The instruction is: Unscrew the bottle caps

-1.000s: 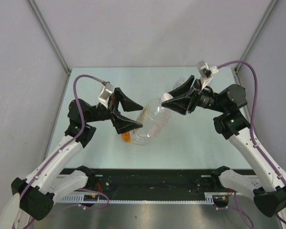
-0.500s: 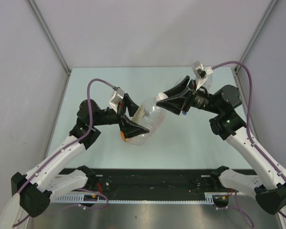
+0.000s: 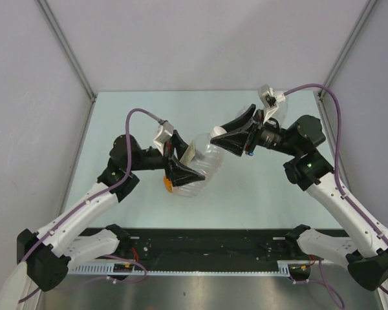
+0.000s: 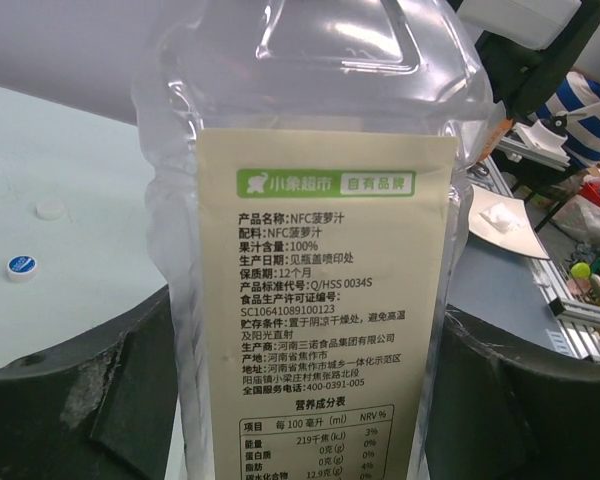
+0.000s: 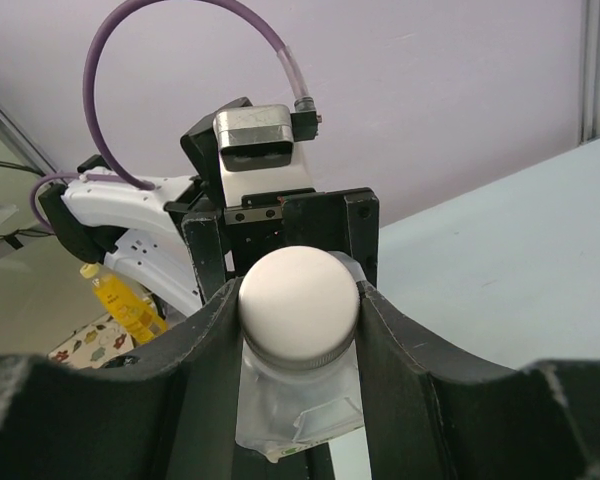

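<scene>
Black fingers of the right tool (image 5: 300,305) are closed on the white cap (image 5: 298,285) of the large clear bottle (image 4: 320,120). The left tool (image 4: 305,400) presses its fingers on both sides of the bottle body, at the pale yellow label (image 4: 325,300). The bottle hangs tilted over the table (image 4: 70,150), where a loose white cap (image 4: 49,209) and a blue cap (image 4: 21,267) lie near each other.

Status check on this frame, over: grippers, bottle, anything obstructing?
Left gripper clamped around large bottle, mid-body. Right gripper shut on its white cap, cap still on. Loose blue cap and pale cap on table, aside; nothing blocking.
</scene>
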You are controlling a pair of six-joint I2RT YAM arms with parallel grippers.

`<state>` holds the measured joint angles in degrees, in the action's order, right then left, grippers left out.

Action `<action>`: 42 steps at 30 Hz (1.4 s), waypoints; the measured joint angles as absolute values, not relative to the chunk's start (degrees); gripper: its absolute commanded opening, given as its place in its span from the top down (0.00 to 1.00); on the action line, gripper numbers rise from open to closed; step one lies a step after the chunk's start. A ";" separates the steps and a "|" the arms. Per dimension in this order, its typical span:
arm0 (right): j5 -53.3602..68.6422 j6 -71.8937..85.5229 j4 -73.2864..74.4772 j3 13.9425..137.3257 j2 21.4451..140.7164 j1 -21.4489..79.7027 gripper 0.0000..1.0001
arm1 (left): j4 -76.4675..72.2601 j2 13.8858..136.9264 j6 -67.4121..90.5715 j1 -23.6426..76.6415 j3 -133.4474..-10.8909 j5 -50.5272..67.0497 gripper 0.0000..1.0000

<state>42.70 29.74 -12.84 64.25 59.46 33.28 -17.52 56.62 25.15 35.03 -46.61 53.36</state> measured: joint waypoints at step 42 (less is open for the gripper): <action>-7.44 35.18 8.19 69.14 55.61 45.47 0.09 | -11.79 54.11 -12.91 62.30 -42.83 -26.94 1.00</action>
<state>-7.44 35.18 8.19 69.14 55.61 45.47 -11.79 54.11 -12.91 62.30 -42.83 -26.94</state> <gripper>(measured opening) 0.936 0.801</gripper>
